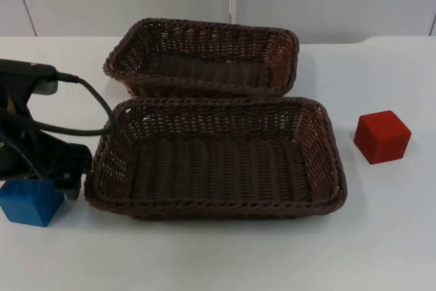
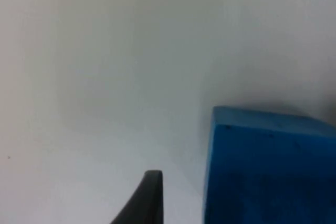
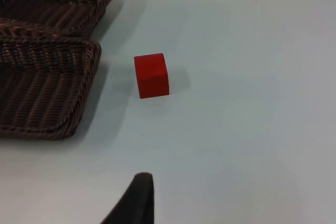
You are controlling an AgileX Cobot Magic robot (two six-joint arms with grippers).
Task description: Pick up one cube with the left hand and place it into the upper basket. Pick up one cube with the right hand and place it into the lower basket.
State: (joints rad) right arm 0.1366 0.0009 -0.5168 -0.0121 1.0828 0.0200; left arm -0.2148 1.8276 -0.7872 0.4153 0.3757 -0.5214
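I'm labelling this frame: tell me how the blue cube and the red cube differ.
The blue cube lies left of the lower basket with the left gripper right above it; the red cube lies right of that basket, nothing near it. Blue against red. Both rest on the white table, outside the baskets.

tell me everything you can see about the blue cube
The blue cube is a plain solid-looking block with flat matte faces and sharp edges, a few tiny dark specks on one face in the left wrist view. It sits flat on the white table, just off the lower basket at its left front corner, not touching it. The left pincer is right over its far edge; whether it touches the cube can't be told.
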